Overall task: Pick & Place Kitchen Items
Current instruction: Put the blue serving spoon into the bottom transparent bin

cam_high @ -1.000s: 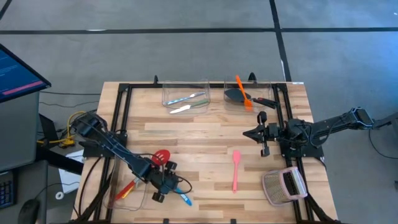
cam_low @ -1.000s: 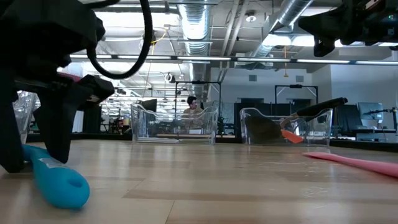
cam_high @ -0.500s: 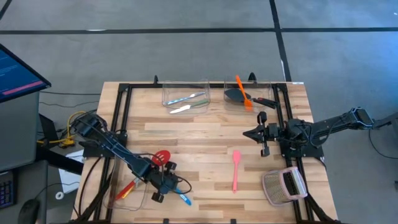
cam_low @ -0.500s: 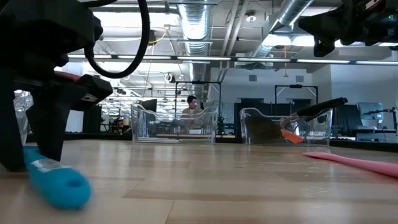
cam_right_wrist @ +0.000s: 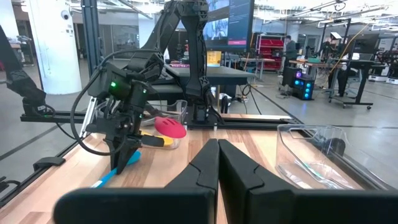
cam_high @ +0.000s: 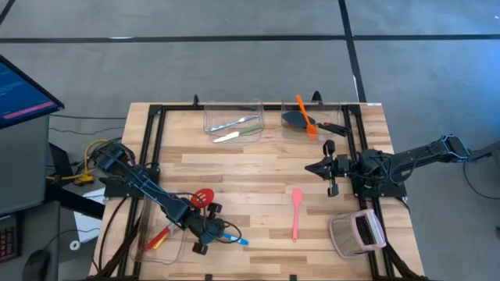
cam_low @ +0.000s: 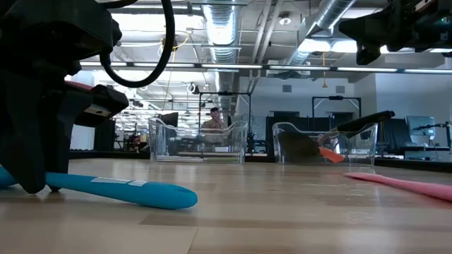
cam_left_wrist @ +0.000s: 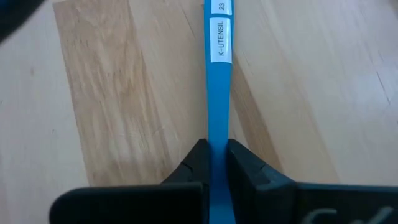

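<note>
I read "K-UTENSIL" on white label on blue utensil handle (cam_left_wrist: 219, 74); 2nd label at 12 o'clock says "23".

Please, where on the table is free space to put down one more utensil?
Bare wood lies mid-table, between the left bin and the pink spatula. It is crowded near the left gripper, shut on the blue utensil beside the red slotted spoon.
</note>
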